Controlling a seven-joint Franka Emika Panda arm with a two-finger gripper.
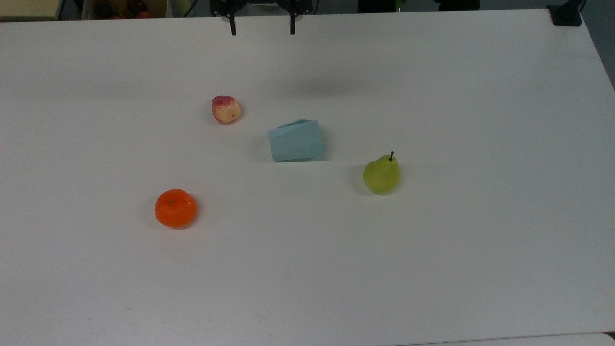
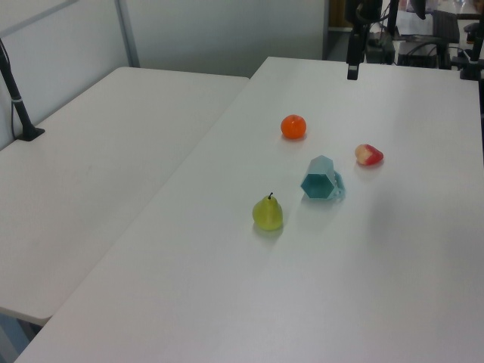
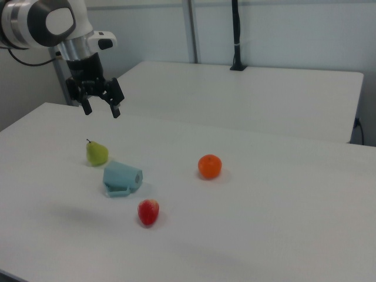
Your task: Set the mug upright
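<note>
Top view: the mug point(image 1: 297, 140) lies on its side mid-counter point(image 1: 432, 264), pear point(image 1: 381, 174) at 4 o'clock, orange point(image 1: 175, 208) at 8, strawberry point(image 1: 226, 109) at 10. At 12, well apart, the gripper point(image 1: 262, 28) hangs with fingers point(image 1: 233, 26) spread wide, holding nothing

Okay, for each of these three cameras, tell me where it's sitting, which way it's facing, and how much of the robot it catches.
Top view: high, across the table from the arm, looking down; the open tool shows at the top edge.
Left view: raised at one table end, looking along it past the pear and the tipped mug; one finger of the tool shows.
Right view: raised on the arm's side, looking across; wrist and open tool hang above the table.
Shared: all three show the mug, pear, orange and strawberry.
</note>
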